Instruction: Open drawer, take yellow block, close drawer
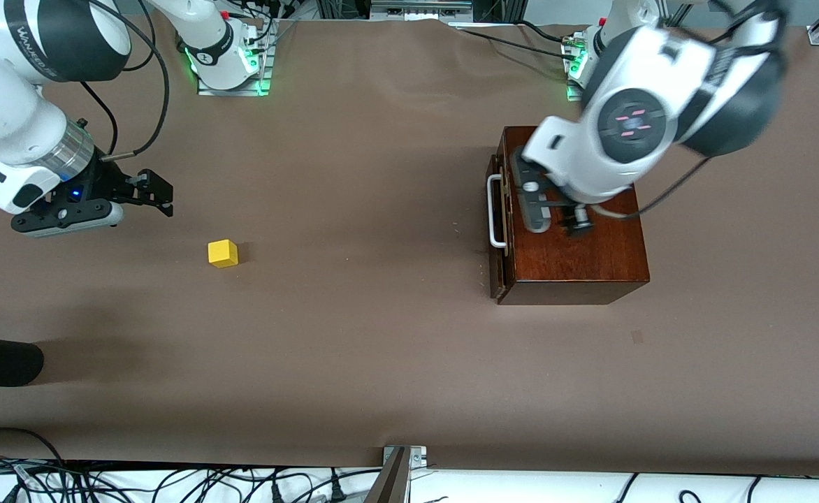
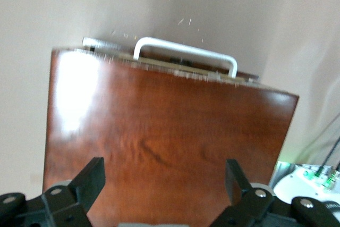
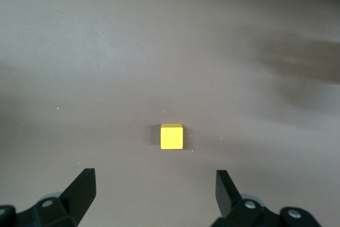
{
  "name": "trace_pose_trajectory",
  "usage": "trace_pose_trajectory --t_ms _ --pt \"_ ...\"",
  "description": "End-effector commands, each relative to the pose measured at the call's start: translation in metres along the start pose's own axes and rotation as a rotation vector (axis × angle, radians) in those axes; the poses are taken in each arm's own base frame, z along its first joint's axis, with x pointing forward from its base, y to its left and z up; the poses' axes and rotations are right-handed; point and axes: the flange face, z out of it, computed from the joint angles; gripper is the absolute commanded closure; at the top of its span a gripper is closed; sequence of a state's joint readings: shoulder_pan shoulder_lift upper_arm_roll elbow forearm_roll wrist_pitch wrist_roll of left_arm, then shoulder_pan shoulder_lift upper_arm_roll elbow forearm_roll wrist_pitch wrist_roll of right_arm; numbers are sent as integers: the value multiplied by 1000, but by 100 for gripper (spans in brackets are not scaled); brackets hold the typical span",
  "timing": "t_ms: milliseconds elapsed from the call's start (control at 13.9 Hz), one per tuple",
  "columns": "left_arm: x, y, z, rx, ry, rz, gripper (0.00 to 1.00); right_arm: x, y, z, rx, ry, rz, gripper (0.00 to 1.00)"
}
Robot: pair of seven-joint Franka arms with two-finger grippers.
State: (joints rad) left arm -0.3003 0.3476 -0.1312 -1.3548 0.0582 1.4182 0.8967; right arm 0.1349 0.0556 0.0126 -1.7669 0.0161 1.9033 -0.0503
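Yellow block [image 1: 223, 253] sits on the table [image 1: 381, 349] toward the right arm's end, a cube with no long axis. Right gripper [image 1: 152, 190] hangs over bare table near it, wide open, empty. Drawer [image 1: 499, 230] closed, handle [image 1: 496, 212] facing the block; left gripper [image 2: 164, 182] over the box [image 1: 577, 251], open, empty.
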Motion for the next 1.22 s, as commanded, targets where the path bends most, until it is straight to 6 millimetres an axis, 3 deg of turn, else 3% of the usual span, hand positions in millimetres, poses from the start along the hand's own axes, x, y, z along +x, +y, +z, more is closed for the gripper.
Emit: trace_pose_trajectory --t_ms 0,144,288,504,720,864,1153 --pt "-35 -10 -27 1 24 -66 0 -2 -2 -9 1 -4 11 0" --pt "-87 -27 -39 16 61 -197 0 -2 -2 -11 0 0 10 0" --pt "-125 -34 -53 69 121 -399 0 2 -2 -14 -2 9 9 0" --pt "-173 -26 -58 97 193 -740 0 2 -3 -13 -2 8 8 0" --pt "-201 -3 -58 110 320 -997 0 2 -3 -9 -1 -3 7 0" --pt "-208 4 -60 131 360 -1085 0 1 -3 -7 -1 -12 5 0" --pt "-267 1 -52 55 293 -1213 0 -4 -4 -5 4 -53 9 0"
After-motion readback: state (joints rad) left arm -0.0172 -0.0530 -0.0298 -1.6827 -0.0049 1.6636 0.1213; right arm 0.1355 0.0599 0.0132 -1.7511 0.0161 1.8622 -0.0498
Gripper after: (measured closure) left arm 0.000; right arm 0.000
